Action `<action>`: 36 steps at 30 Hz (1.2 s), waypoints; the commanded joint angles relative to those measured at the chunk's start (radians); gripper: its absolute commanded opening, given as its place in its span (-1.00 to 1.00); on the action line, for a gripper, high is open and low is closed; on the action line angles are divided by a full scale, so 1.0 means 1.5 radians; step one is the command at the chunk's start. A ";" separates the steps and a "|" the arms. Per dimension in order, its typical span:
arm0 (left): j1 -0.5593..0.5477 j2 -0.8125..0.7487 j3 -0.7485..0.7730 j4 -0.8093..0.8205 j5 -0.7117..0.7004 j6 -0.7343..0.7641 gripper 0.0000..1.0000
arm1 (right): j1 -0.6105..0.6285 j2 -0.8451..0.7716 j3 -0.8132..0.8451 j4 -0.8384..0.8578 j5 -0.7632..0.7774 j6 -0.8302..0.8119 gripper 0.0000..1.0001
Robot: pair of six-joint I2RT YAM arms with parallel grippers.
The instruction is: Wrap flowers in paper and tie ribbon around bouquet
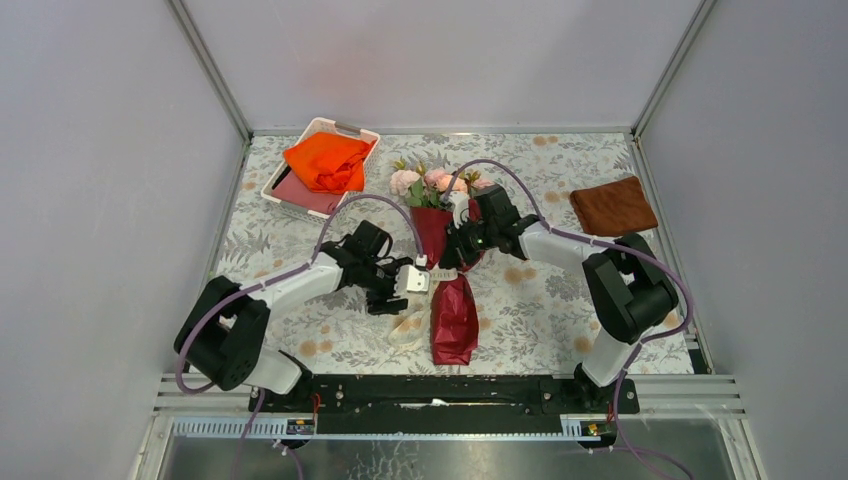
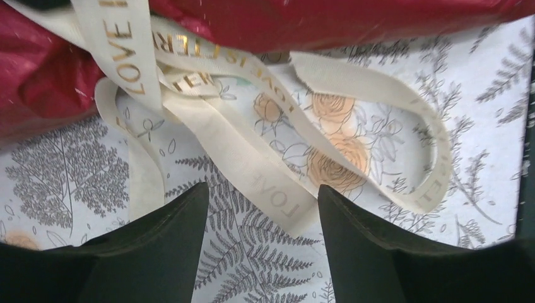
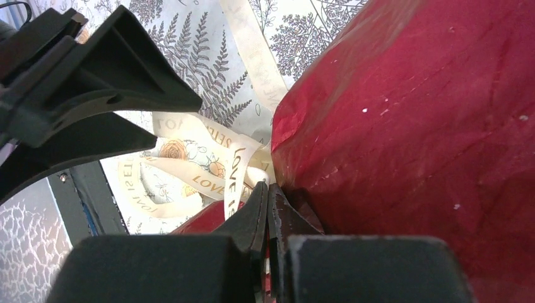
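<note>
Top view: bouquet (image 1: 432, 228) lies on the surface (image 1: 560, 300), left gripper (image 1: 415, 281) just beside its waist

Left wrist: its fingers spread wide, loose ribbon (image 2: 252, 158) loops just ahead of the tips

Right wrist: right gripper (image 3: 268, 192) closed tight, tips against the paper (image 3: 410, 126)

cropped at the edge
the ribbon (image 2: 120, 50) runs off the left wrist view's top edge; the paper (image 2: 347, 22) is cropped too.
</note>
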 commanded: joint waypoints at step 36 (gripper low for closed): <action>0.113 0.070 -0.037 0.281 -0.207 0.234 -1.00 | -0.124 -0.198 -0.118 -0.167 0.291 0.164 -1.00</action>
